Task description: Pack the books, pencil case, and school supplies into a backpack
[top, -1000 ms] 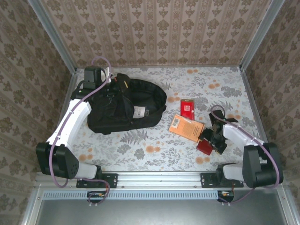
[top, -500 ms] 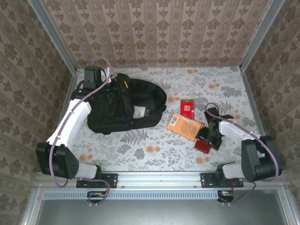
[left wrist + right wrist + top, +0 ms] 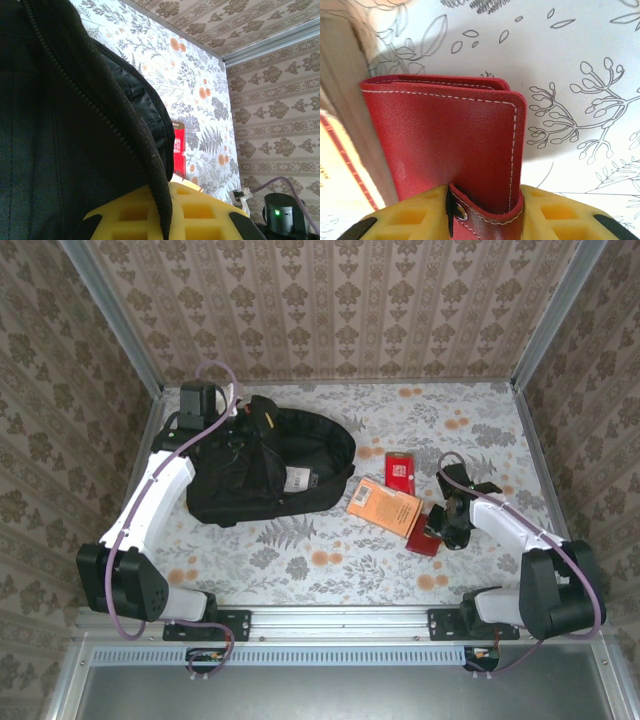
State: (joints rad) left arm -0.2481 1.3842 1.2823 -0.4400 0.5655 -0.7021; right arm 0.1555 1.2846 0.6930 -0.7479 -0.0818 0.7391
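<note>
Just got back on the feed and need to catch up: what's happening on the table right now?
The left gripper is shut on the rim of the black backpack, which lies open at the far left of the table. The right gripper is closed on a red stitched pencil case beside the orange book; the small red book lies just beyond. Both books are on the table, outside the backpack.
</note>
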